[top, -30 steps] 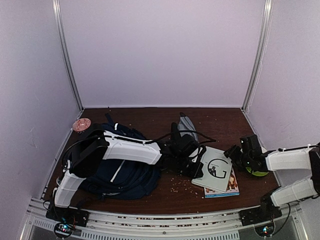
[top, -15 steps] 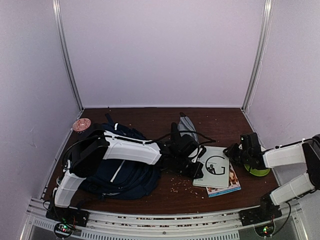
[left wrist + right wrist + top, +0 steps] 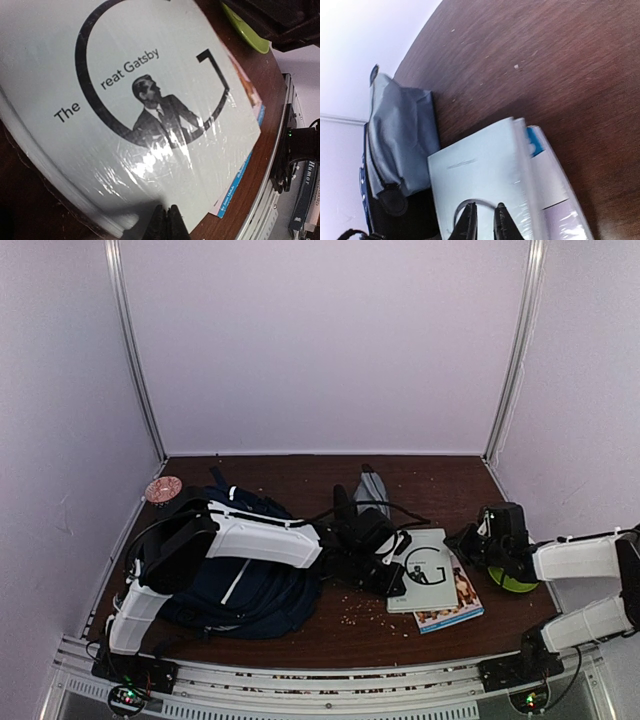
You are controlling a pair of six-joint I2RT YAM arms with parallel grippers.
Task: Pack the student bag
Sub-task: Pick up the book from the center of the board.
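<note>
The student bag [image 3: 235,585], navy with white trim, lies flat at the left under my left arm. A white book, "The Great Gatsby" [image 3: 430,568] [image 3: 150,95] [image 3: 480,175], lies on top of a second book with a blue edge [image 3: 455,612] [image 3: 235,192] [image 3: 555,200]. My left gripper [image 3: 388,578] [image 3: 166,215] is shut, its tips at the white book's near-left edge, where the cover curves up. My right gripper [image 3: 462,540] [image 3: 485,220] hangs over the book's far-right corner. Its fingers are drawn together to a thin slit with nothing between them.
A grey pouch [image 3: 372,488] [image 3: 395,140] lies behind the books. A green object [image 3: 515,584] [image 3: 245,30] sits under the right arm. There is a copper disc [image 3: 162,489] at the back left. Crumbs [image 3: 365,610] are scattered on the brown table.
The right gripper's jaws have closed from wide to nearly touching and it has moved left to the book's corner. The white book has shifted slightly, baring more of the lower book.
</note>
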